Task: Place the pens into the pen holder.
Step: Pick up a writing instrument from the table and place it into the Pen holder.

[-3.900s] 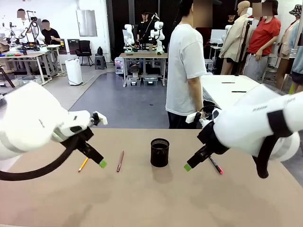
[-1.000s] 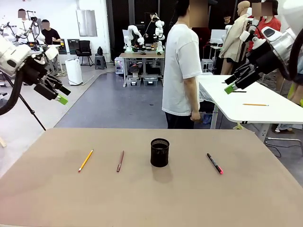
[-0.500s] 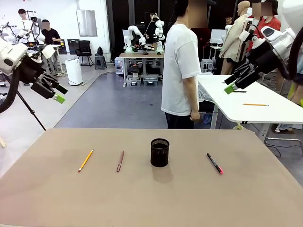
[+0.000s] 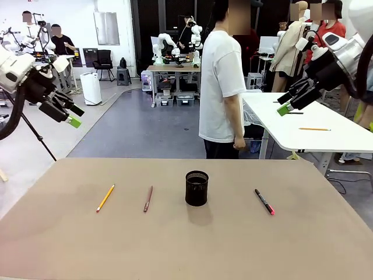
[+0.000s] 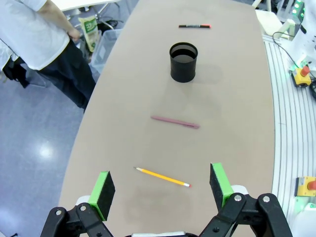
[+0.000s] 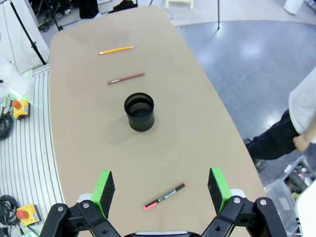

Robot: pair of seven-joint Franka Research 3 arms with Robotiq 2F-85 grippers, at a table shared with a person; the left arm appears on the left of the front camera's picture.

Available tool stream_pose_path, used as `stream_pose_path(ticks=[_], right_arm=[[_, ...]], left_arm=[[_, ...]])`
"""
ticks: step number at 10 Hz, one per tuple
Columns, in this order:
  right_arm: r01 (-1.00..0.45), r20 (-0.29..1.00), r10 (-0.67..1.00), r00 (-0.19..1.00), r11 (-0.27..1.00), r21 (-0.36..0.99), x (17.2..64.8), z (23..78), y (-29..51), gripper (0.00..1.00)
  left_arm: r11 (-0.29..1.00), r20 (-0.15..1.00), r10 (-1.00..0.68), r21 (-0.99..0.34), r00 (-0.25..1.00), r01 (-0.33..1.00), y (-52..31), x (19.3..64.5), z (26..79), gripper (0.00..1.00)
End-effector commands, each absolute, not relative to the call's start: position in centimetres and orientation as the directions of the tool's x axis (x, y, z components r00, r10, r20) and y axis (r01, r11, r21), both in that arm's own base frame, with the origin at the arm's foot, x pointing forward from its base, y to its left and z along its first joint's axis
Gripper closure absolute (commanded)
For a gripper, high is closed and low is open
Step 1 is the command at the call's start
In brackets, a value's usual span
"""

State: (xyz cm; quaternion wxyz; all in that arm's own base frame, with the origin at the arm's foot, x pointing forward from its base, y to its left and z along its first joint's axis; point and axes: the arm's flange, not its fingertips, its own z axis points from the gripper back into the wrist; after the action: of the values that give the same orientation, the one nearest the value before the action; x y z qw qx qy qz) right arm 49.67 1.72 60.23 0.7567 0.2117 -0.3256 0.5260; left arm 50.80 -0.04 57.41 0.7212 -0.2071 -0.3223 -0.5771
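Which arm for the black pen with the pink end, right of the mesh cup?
Right, likely: the black pen with the pink end lies on that arm's side of the black mesh cup, nearly below the open right gripper; the left gripper is farther off.

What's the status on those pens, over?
Left gripper and right gripper high, jaws open, empty. Yellow pen, brown pen, pink-tipped pen flat on table, outside pen holder. Nothing in the way.
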Motion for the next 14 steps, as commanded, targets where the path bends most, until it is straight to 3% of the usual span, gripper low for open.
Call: stream_pose_path(ticks=[1,9,11,14], right_arm=[[-0.934,0.719,0.656,0.230,0.355,-0.026,49.6,60.4,1.8,0.00],[-0.934,0.715,0.658,0.235,0.357,-0.022,49.7,60.2,1.7,0.00],[-0.891,0.565,0.702,0.433,0.427,0.153,49.4,61.0,4.7,0.00],[-0.853,0.292,0.805,0.516,0.450,0.266,50.3,60.0,9.6,0.00]], left_arm=[[0.245,0.706,-0.696,0.069,0.126,0.967,0.0,50.7,57.4,0.00],[0.245,0.706,-0.696,0.069,0.126,0.967,0.0,50.7,57.4,0.00],[0.245,0.706,-0.696,0.069,0.126,0.967,0.0,50.7,57.4,0.00],[0.245,0.706,-0.696,0.069,0.126,0.967,0.0,50.7,57.4,0.00]])
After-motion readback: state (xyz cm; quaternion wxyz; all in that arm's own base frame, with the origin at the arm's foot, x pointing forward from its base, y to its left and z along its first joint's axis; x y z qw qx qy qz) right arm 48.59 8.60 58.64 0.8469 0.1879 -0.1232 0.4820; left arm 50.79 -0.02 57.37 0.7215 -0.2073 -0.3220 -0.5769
